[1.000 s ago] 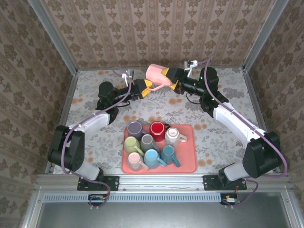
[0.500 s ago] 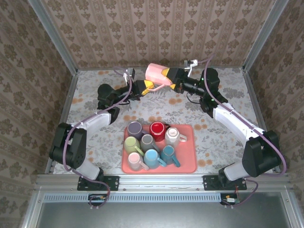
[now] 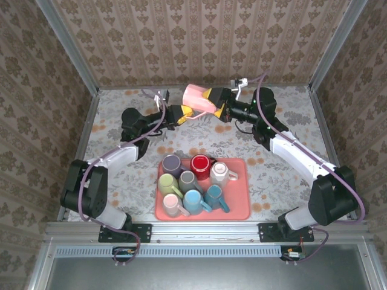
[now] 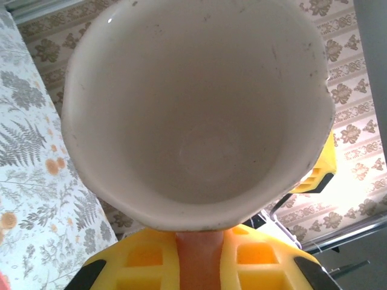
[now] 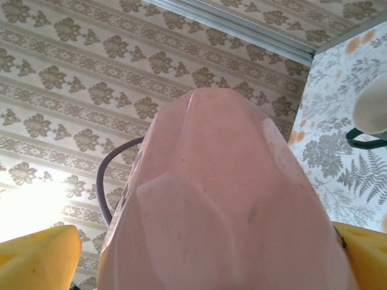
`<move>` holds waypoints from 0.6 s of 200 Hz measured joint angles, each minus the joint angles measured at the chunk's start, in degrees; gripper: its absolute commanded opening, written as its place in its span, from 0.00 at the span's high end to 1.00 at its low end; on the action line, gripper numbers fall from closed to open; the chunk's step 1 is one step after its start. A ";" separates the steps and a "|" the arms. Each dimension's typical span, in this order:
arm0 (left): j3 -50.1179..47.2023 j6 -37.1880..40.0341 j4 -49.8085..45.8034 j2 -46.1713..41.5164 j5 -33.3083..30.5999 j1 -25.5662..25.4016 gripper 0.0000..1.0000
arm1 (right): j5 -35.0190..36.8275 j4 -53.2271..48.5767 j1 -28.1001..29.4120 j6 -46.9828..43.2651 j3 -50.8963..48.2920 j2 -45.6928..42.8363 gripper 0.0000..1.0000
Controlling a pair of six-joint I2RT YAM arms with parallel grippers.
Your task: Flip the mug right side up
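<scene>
Left arm (image 3: 113,158), right arm (image 3: 297,154): white shells, black joints, purple cables (image 5: 98,180); left hand (image 3: 191,112), right hand (image 3: 211,100): yellow fingers (image 4: 260,266).

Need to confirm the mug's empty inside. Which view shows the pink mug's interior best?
Left wrist: it looks straight into the pink mug, empty down to the bottom. Right wrist shows its outer wall; top shows it small, from outside.

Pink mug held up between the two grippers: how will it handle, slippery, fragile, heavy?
The pink mug looks glazed and faceted, so probably stiff but slippery in a grip. Its thick rim suggests ceramic: likely fragile if dropped and rather heavy for its size.
</scene>
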 measured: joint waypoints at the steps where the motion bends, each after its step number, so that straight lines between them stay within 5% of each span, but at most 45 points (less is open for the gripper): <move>1: -0.04 0.02 -0.09 -0.02 0.00 0.04 1.00 | 0.04 -0.07 0.00 -0.02 0.00 0.00 0.00; 65: -1.81 8.76 -11.54 -5.68 0.04 2.25 1.00 | 4.74 -14.29 0.00 -8.33 0.24 -3.04 0.00; 120: 4.07 37.31 -48.96 -16.96 -5.05 2.45 1.00 | 12.24 -24.79 -0.02 -16.04 0.24 -7.23 0.00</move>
